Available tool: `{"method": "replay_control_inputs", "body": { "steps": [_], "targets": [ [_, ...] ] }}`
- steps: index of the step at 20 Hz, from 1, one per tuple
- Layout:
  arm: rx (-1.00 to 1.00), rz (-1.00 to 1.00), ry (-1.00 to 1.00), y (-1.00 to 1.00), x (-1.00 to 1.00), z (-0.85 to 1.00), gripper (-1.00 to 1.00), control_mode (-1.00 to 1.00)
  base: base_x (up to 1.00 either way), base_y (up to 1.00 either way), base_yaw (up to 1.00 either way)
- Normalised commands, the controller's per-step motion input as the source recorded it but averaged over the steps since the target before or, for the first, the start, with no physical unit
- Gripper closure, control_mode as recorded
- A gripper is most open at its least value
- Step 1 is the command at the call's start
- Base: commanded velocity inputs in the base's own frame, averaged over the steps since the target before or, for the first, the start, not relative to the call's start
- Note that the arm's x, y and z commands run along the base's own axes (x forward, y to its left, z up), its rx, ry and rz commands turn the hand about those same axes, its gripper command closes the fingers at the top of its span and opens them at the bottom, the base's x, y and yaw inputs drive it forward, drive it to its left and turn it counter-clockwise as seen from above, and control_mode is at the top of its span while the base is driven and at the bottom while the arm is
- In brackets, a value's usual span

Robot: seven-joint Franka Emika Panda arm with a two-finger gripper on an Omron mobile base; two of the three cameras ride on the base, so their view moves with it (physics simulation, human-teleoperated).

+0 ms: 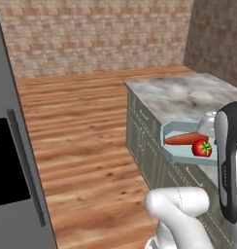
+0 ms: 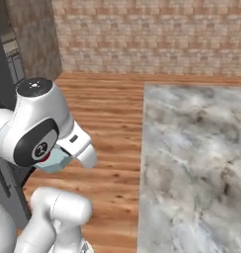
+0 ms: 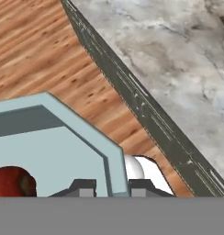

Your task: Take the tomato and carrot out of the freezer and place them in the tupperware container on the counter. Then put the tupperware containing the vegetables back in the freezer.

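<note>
Here we hold the tupperware container up in the air, out past the edge of the counter and above the wooden floor. In the hand view the gripper has one dark fingertip on each side of the container's pale blue wall, so the pincer is clamped on that rim. The carrot lies across the inside of the tray, and the tomato sits just beside it, touching or nearly touching its thicker end. In the hand view the tomato shows as a dark red round at the bottom left, inside the tray.

From the right base view we see a corner of the container peeking out below the white arm, with the marble counter off to its right. The freezer stands at the left edge of the left base view, its long dark bar handle facing us, well apart from the tray. A brick wall closes the far side of the room.
</note>
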Motion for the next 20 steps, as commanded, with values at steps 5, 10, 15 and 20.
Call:
{"method": "replay_control_inputs", "body": {
  "steps": [5,10,15,20],
  "targets": [
    [0.0,0.0,0.0,0.0,0.0,0.0,1.0,1.0,1.0,0.35,-0.05],
    [0.0,0.0,0.0,0.0,0.0,0.0,1.0,1.0,1.0,0.39,0.0],
    [0.0,0.0,0.0,0.0,0.0,0.0,1.0,1.0,1.0,0.49,0.13],
    [0.0,0.0,0.0,0.0,0.0,0.0,1.0,1.0,1.0,0.6,0.3]
  ]
}}
